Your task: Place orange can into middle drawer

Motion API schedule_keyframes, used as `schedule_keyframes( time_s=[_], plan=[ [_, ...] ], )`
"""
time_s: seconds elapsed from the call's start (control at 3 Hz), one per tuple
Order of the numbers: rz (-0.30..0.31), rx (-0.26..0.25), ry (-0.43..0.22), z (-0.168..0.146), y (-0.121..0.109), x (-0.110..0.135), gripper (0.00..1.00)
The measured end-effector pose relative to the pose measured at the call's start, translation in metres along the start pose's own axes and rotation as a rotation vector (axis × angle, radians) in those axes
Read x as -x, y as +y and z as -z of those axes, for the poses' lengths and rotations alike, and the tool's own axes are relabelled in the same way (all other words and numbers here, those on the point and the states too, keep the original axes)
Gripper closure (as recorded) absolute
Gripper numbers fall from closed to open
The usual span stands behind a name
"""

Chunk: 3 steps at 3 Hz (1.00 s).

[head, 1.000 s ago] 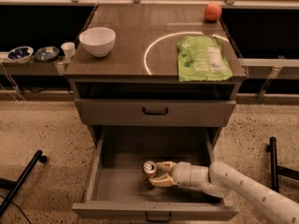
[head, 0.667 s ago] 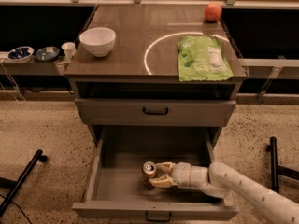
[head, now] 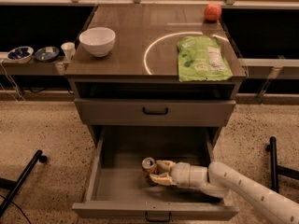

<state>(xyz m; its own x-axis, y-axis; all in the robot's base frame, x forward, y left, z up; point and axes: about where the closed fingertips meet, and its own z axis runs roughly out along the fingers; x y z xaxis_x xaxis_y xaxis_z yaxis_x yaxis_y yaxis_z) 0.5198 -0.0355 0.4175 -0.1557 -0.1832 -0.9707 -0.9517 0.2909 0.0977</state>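
Observation:
The orange can [head: 149, 165] stands upright on the grey floor of the open middle drawer [head: 100, 169], left of centre, with its silver top showing. My gripper [head: 155, 172] reaches into the drawer from the lower right on a white arm. Its pale fingers [head: 164, 164] sit on either side of the can and are opening, low over the drawer floor.
The shallower drawer above, with a black handle [head: 155, 111], is closed. On the cabinet top are a white bowl [head: 97, 40], a green bag [head: 202, 58] and a round orange-red fruit [head: 212, 11]. Small dishes [head: 33, 53] sit on a side shelf at the left. Black bars [head: 273, 162] lie on the floor.

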Motion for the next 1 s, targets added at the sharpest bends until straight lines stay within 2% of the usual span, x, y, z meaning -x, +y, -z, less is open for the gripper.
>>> schedule_keyframes(
  time_s=[0.33,0.67,1.0],
  plan=[
    [0.000,0.000,0.000,0.000,0.000,0.000,0.07],
    [0.000,0.003,-0.001,-0.001,0.001,0.000,0.00],
    [0.032,-0.029,0.025,0.015,0.005,0.011,0.00]
  ],
)
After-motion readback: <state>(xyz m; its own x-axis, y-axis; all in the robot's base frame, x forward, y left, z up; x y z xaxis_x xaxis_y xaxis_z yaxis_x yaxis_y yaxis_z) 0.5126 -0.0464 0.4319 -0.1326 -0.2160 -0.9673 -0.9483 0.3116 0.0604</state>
